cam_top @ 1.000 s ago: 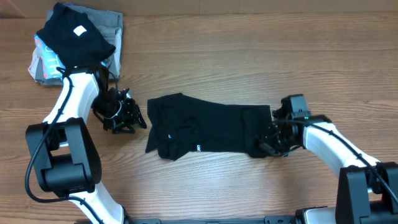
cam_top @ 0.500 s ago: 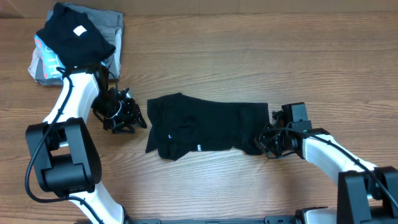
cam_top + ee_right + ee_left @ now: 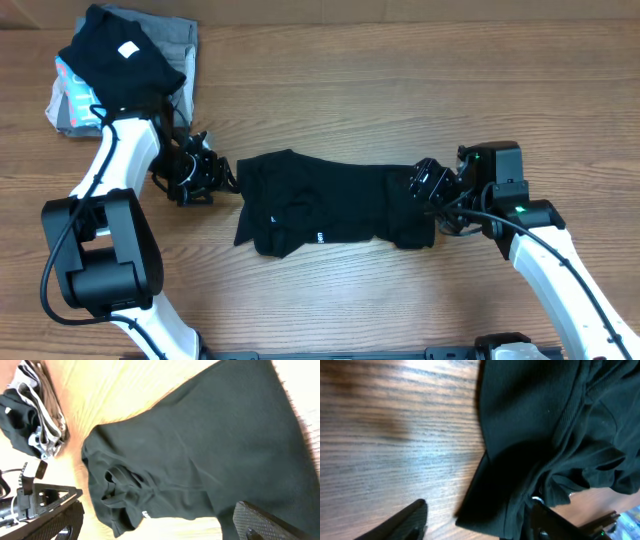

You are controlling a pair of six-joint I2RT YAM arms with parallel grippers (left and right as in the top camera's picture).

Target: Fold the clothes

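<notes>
Shirt (image 3: 330, 205), black and collared, lies spread in a long band across the middle of the wooden table (image 3: 350, 90), its ends at 9 and 3 o'clock in the overhead view. The left gripper (image 3: 220, 177) sits just beside the 9 o'clock end, so the cloth is at 3 o'clock from it. In the left wrist view its fingers (image 3: 412, 520) stand apart, with a corner of the shirt (image 3: 545, 425) on the wood between them, not pinched. The right gripper (image 3: 428, 185) hangs over the 3 o'clock end. In the right wrist view its fingers (image 3: 260, 522) are spread wide and hold nothing, with the shirt (image 3: 200, 460) flat below. A folded black piece (image 3: 115, 55) rests on a grey garment (image 3: 178, 35) at 10 o'clock, well apart.
</notes>
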